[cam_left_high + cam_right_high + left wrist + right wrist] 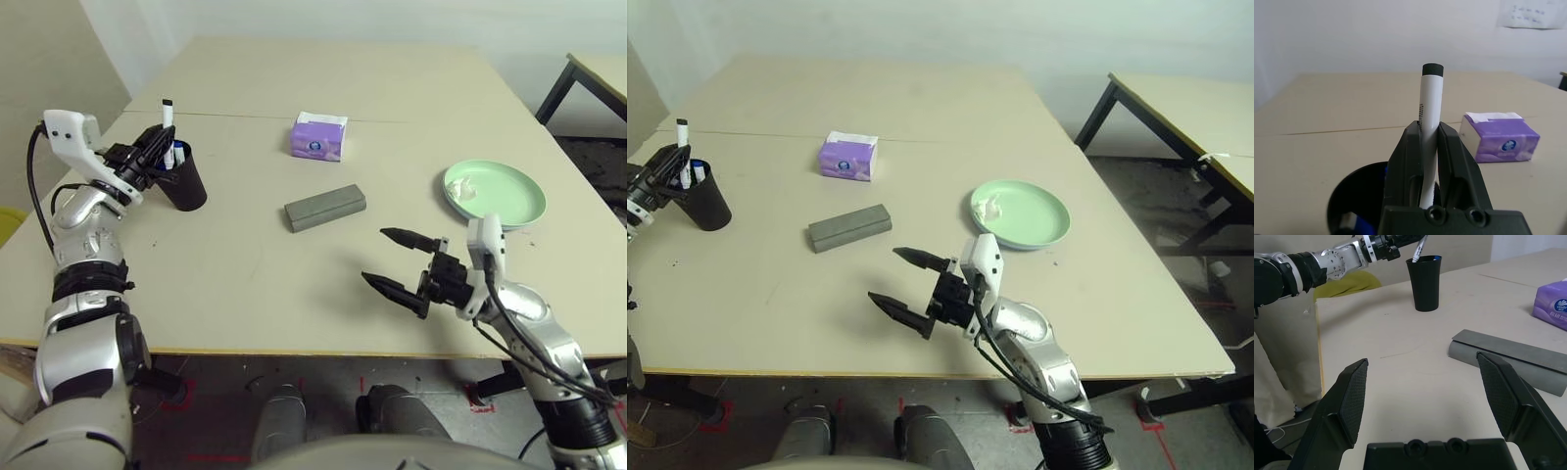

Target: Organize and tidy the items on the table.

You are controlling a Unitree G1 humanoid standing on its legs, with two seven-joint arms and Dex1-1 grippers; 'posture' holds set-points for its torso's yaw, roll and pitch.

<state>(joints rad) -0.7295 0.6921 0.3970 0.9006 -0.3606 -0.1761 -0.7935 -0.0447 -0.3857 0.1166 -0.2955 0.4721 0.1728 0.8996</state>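
Left claw [1429, 147] grips black-capped marker [1430, 105] above black cup [183, 176]; right claw [397, 259] gapes.

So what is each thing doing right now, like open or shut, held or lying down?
Left gripper: jaws shut on the black-capped marker.
Black-capped marker: held upright over the black cup.
Black cup: standing upright, a blue-capped marker inside.
Right gripper: jaws wide open, holding nothing.
Grey glasses case: closed, lying flat.
Green plate: flat, crumpled white tissue on it.
Purple tissue box: a tissue showing at its top.
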